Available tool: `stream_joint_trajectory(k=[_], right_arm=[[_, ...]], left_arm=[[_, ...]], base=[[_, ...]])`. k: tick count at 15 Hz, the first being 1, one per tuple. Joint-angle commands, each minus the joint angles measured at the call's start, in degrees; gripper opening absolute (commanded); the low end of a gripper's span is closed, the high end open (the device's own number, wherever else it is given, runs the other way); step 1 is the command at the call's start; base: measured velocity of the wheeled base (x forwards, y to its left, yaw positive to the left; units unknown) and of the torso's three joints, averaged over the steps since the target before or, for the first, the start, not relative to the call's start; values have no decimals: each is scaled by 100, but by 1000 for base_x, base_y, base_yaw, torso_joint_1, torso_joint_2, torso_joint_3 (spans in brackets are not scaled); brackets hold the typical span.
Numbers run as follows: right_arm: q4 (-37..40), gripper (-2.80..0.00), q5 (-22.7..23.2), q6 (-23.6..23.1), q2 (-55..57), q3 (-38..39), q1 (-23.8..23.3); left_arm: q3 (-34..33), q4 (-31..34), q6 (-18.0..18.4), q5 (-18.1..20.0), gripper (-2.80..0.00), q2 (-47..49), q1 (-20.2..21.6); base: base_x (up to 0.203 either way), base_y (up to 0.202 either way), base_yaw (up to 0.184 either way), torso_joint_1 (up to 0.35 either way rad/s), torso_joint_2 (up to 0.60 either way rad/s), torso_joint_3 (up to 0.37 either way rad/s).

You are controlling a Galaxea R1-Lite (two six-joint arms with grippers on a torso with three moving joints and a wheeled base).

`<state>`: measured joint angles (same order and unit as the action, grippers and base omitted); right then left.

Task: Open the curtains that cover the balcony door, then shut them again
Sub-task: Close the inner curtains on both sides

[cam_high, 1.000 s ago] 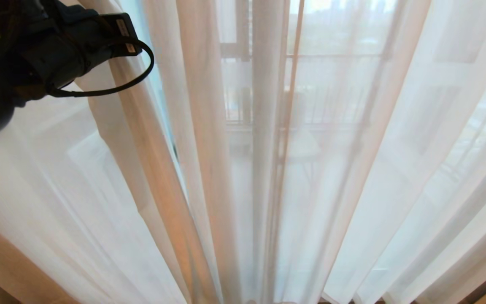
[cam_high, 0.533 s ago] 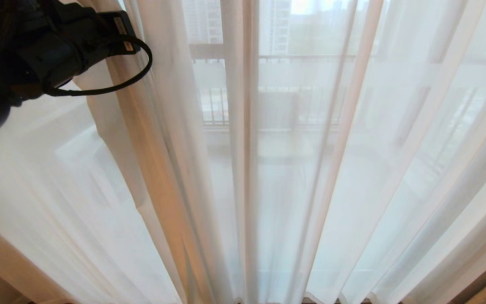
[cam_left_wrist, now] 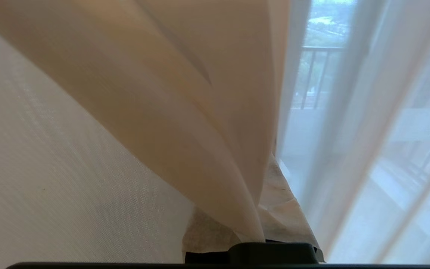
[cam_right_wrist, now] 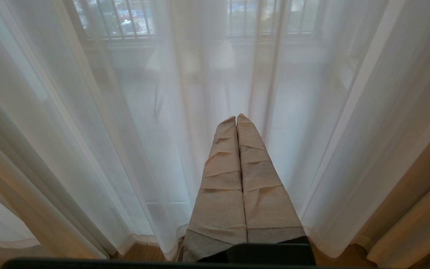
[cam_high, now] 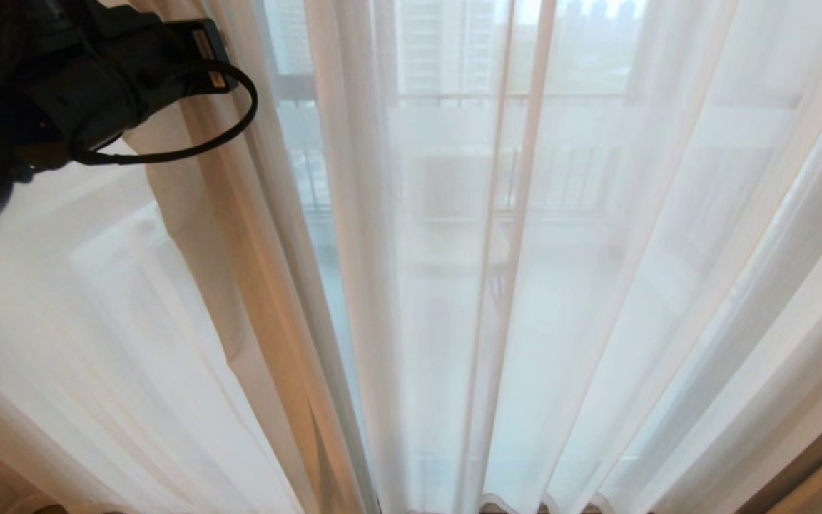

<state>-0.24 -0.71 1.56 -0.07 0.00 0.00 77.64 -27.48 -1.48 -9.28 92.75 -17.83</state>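
Observation:
The curtains fill every view. A cream-beige drape (cam_high: 240, 250) hangs at the left of the head view, and the thin white see-through layer (cam_high: 596, 285) spreads across the middle and right. My left gripper (cam_high: 204, 53) is raised at the upper left, against the beige drape's edge. In the left wrist view the left gripper (cam_left_wrist: 261, 224) is shut on a fold of the beige cloth (cam_left_wrist: 185, 123), which runs down between its tape-wrapped fingers (cam_left_wrist: 286, 209). My right gripper (cam_right_wrist: 236, 117) hangs low and shut, empty, pointing at the sheer layer (cam_right_wrist: 125, 112). The balcony door shows only dimly behind the sheer.
A balcony railing (cam_high: 568, 96) and tall buildings show faintly through the sheer. Wooden floor (cam_right_wrist: 140, 254) peeks out under the curtain hem. Another beige drape (cam_right_wrist: 416, 209) hangs at the far right.
The whole head picture has shifted: the railing and sheer folds slid leftward, so the camera moved. My left arm keeps its place in the picture, still shut on the drape.

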Motion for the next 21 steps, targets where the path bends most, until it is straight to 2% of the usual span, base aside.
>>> stream_joint_trajectory(k=[1, 13, 18, 21], right_arm=[[-2, -280, 0, 2, 7, 0, 0], [-2, -280, 0, 2, 7, 0, 0], [-2, -280, 0, 2, 7, 0, 0], [-2, -280, 0, 2, 7, 0, 0]], left_arm=[[-9, -21, -2, -4, -280, -2, -1], [-19, -12, -2, 5, -280, 59, -17], [68, 6, -2, 5, -280, 72, -374], [196, 26, -2, -12, -280, 135, -749]], base=[[0, -177, 6, 2, 4, 7], [0, -176, 3, 2, 1, 3], [0, -38, -1, 2, 1, 0], [0, 0, 0, 0, 0, 0]])
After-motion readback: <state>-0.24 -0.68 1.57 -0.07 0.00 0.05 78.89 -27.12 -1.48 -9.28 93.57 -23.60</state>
